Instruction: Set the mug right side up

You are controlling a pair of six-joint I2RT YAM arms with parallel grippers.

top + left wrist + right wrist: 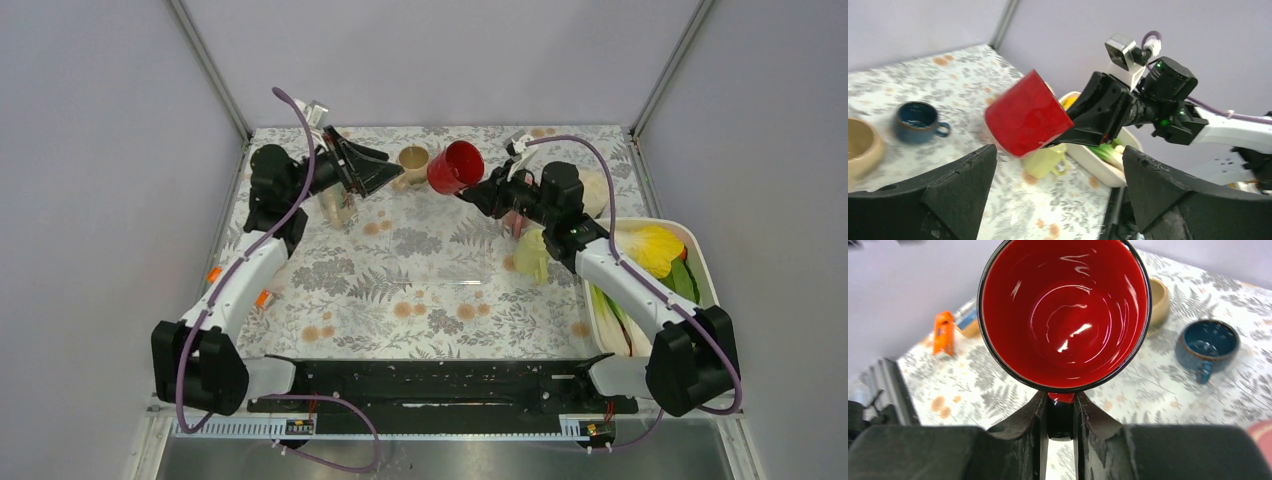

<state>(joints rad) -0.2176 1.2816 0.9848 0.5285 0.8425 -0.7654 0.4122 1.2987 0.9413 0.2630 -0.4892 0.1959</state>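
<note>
The red mug (455, 166) hangs in the air above the far middle of the table, tipped on its side. Its mouth faces my right wrist camera, which looks straight into the glossy red inside (1063, 310). My right gripper (1060, 402) is shut on the mug's handle, just below the black rim. From the left wrist the mug (1028, 117) shows its outer wall and base, with the right gripper (1098, 115) behind it. My left gripper (1058, 160) stands wide open a short way from the mug's base, touching nothing; in the top view the left gripper (385, 172) is just left of the mug.
A tan mug (413, 158) and a blue mug (1207, 345) sit at the far edge. A pale yellow mug (532, 255) stands under the right arm. A white tray (690, 250) of vegetables lies at the right. An orange item (262, 298) is at the left.
</note>
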